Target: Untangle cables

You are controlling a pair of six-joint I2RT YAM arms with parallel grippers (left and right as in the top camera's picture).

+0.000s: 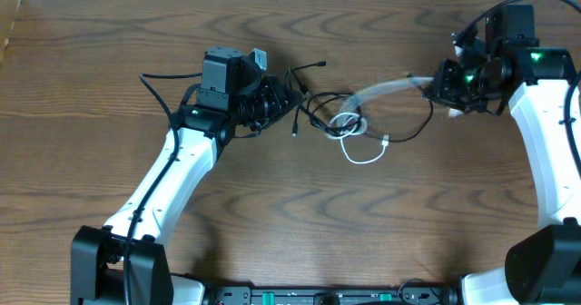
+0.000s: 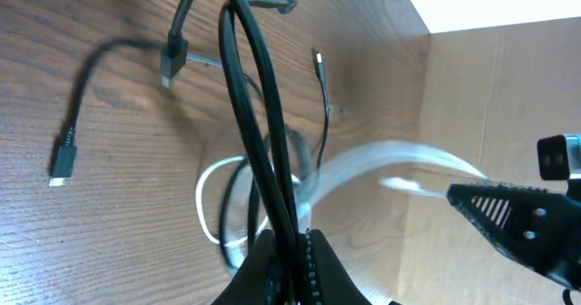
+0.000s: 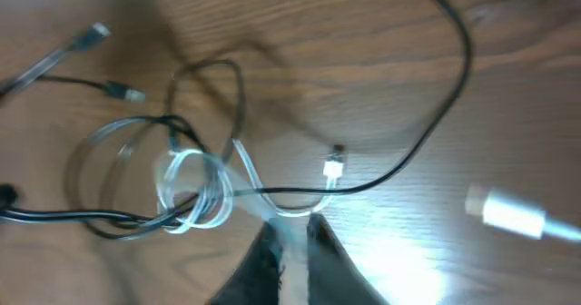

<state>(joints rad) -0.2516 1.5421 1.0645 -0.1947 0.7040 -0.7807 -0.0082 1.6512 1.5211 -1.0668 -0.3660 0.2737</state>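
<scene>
On the desk's (image 1: 272, 223) middle, white cable (image 3: 195, 196) and black cable (image 2: 245, 123) lie looped together; the left gripper (image 2: 290, 241) clamps the black cable; the white cable runs into the right gripper (image 3: 292, 228), whose grip cannot be told.

The left arm's long glossy white plastic link (image 1: 172, 173) joins a bulky black base joint (image 1: 118, 264), with a thin black wire (image 1: 145, 201) along it and a boxy black wrist block (image 1: 222, 73). The right arm's matching white link (image 1: 554, 132) joins a black wrist block with a small green light (image 1: 536, 58). The left gripper (image 2: 292, 260) and the right gripper (image 3: 290, 250) have black fingers.
</scene>
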